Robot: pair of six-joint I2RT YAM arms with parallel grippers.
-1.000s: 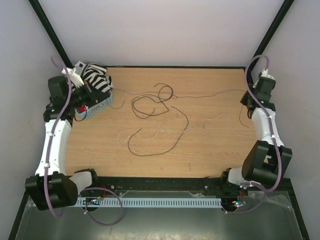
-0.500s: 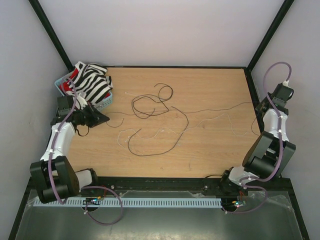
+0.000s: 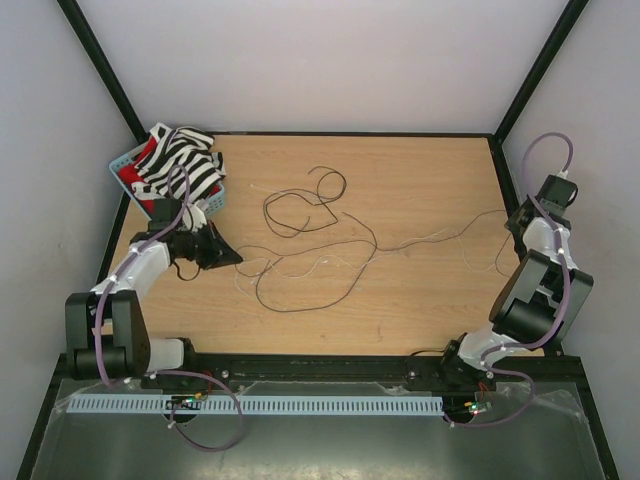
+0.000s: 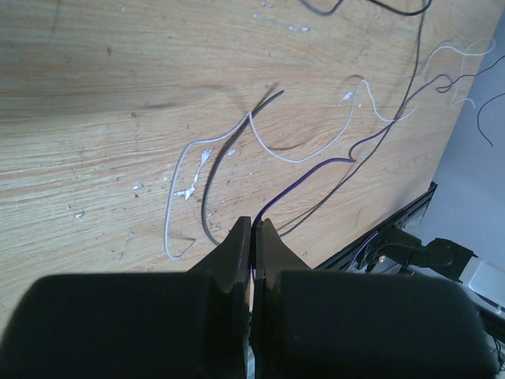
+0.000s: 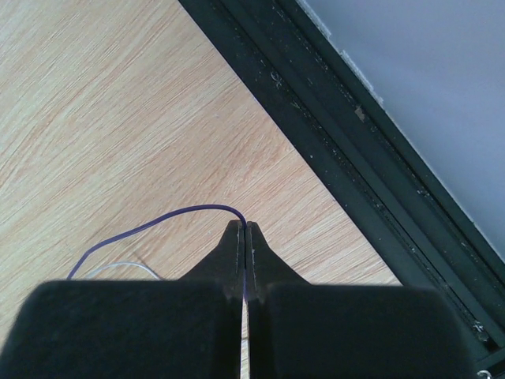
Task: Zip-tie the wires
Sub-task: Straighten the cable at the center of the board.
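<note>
The wires lie in a loose tangle of dark loops and pale strands across the middle of the wooden table, trailing out toward both sides. The left gripper, low over the left part of the board, is clenched on a thin purple strand that runs out from between its fingertips toward the tangle. The right gripper, near the table's black right edge rail, is likewise pinched tight on a thin purple strand arching away to its left. A blue basket holding zebra-striped cloth sits in the far left corner.
</note>
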